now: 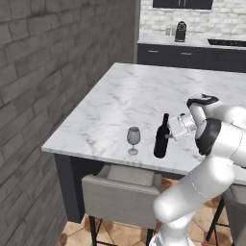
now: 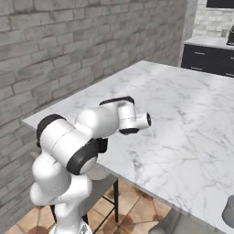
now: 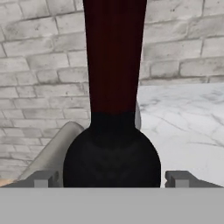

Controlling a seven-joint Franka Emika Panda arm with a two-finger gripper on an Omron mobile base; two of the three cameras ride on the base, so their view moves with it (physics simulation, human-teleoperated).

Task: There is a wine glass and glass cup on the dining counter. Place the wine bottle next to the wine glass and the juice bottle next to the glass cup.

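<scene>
Marble dining counter by a grey brick wall; gripper at the wine bottle.

White, grey-veined top on a dark base, grey stool tucked under its near edge, dark cabinets behind. Wine bottle stands upright near the counter's front edge, wine glass just beside it on the wall side. Gripper: jaws spread wide, one fingertip on each side of the bottle's shoulder, not clamped. Glass cup stands well apart along the same edge.

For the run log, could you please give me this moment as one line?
tool: open, straddling bottle | bottle: upright on counter, beside wine glass | juice: pending
</scene>
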